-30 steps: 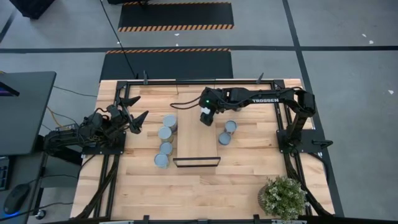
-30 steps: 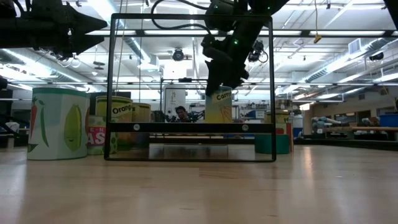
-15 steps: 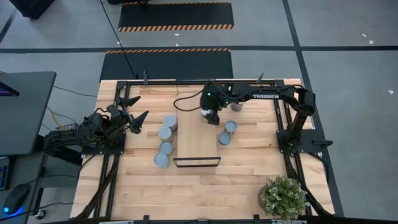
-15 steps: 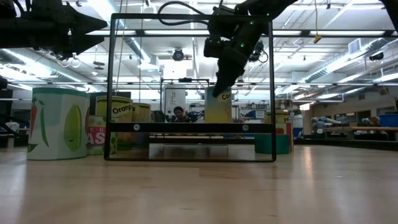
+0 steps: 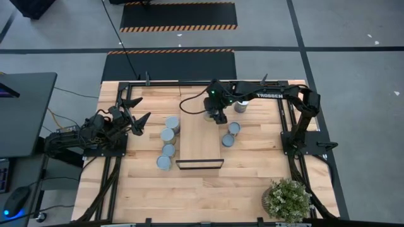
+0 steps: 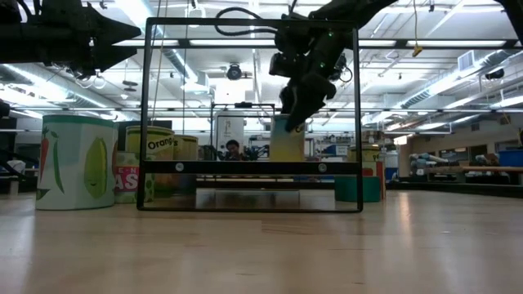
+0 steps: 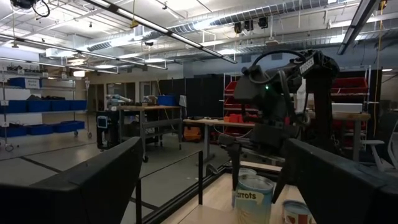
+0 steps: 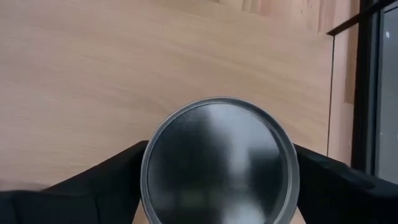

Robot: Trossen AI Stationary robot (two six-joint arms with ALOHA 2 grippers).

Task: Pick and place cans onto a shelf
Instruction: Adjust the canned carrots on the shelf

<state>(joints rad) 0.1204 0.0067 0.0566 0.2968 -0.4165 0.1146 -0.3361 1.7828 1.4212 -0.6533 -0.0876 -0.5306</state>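
The shelf (image 5: 201, 144) is a long light-wood board in the middle of the table, with a black lip (image 5: 200, 164) at its near end. My right gripper (image 5: 215, 117) is over the board's far end, shut on a can with a silvery top (image 8: 219, 163); this can also shows in the low view (image 6: 284, 140). Several cans stand upright on the table left of the board (image 5: 168, 135), and two stand right of it (image 5: 231, 133). My left gripper (image 5: 140, 121) waits open and empty above the table's left side. My right gripper pinches the can's side wall just under the rim (image 8: 147, 177) between its two fingers, one on each side. The fingers come from above, slanting down. The can stays upright over the board's far end; the shelf's black frame hides its bottom in the low view.
One more can (image 5: 240, 106) stands near the far edge, right of my right gripper. A black frame (image 5: 287, 116) runs round the table. A potted plant (image 5: 287, 199) stands at the near right corner. Bare wood lies near the front edge.
My right gripper has stayed with the can over the shelf's far end, and has tipped more aslant. The can stays upright in the hold.
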